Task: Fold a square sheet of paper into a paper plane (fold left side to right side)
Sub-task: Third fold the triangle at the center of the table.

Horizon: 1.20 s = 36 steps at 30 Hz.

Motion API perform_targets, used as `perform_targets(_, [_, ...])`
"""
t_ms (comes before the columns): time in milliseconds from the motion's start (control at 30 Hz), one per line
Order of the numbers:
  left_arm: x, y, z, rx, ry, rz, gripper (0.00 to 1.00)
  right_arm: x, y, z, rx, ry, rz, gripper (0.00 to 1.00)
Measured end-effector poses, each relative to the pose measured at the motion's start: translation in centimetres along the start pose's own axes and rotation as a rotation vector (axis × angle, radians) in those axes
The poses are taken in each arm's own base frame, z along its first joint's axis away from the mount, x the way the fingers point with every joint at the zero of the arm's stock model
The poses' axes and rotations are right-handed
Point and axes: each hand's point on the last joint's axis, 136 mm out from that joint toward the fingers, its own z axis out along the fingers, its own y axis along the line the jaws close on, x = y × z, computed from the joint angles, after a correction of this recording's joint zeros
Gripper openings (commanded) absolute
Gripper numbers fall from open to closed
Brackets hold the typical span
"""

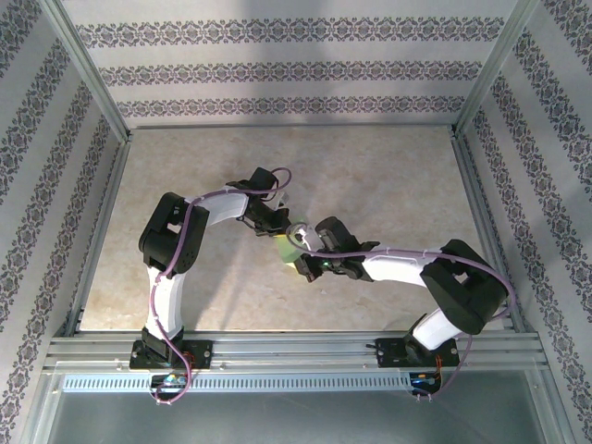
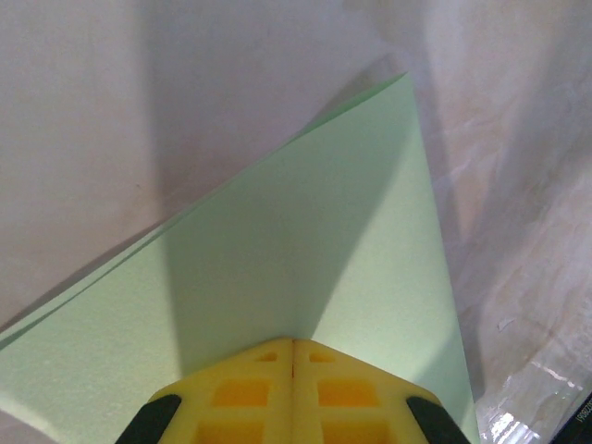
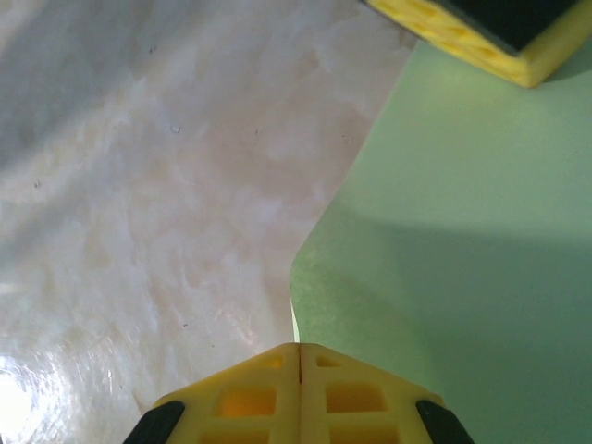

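The square sheet of paper (image 1: pixel 286 248) is pale green and sits at the table's middle, where both arms meet. In the left wrist view the sheet (image 2: pixel 351 240) fans out from my left gripper (image 2: pixel 293 344), whose yellow fingers are shut on it. A shadow runs up the sheet from the fingertips. My right gripper (image 3: pixel 298 348) is shut on the sheet's near edge, and the sheet (image 3: pixel 462 231) spreads to the right. One yellow finger (image 3: pixel 499 61) of the left gripper rests over the sheet's far part. From above, the left gripper (image 1: pixel 276 229) and right gripper (image 1: pixel 302 256) are almost touching.
The beige marbled tabletop (image 1: pixel 370 176) lies open all around the paper. Metal frame rails (image 1: pixel 102 231) and patterned walls (image 1: pixel 277 69) enclose it on three sides. Both arm bases stand on the near rail (image 1: pixel 296 351).
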Motion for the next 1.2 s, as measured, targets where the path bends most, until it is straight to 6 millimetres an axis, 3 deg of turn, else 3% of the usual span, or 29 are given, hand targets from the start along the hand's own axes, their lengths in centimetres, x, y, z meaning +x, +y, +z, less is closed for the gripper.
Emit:
perform_targets(400, [0.0,-0.1,0.1,-0.005,-0.001,0.012,0.03,-0.2,-3.0,0.2,0.007,0.005,0.172,0.00])
perform_targets(667, [-0.1,-0.4,0.4,-0.006,-0.001,0.033,0.03,-1.1,-4.2,0.4,0.031,-0.008,0.195,0.00])
perform_targets(1200, [-0.1,-0.5,0.4,-0.008,-0.001,0.038,0.03,-1.1,-6.0,0.4,0.105,-0.020,0.219,0.00])
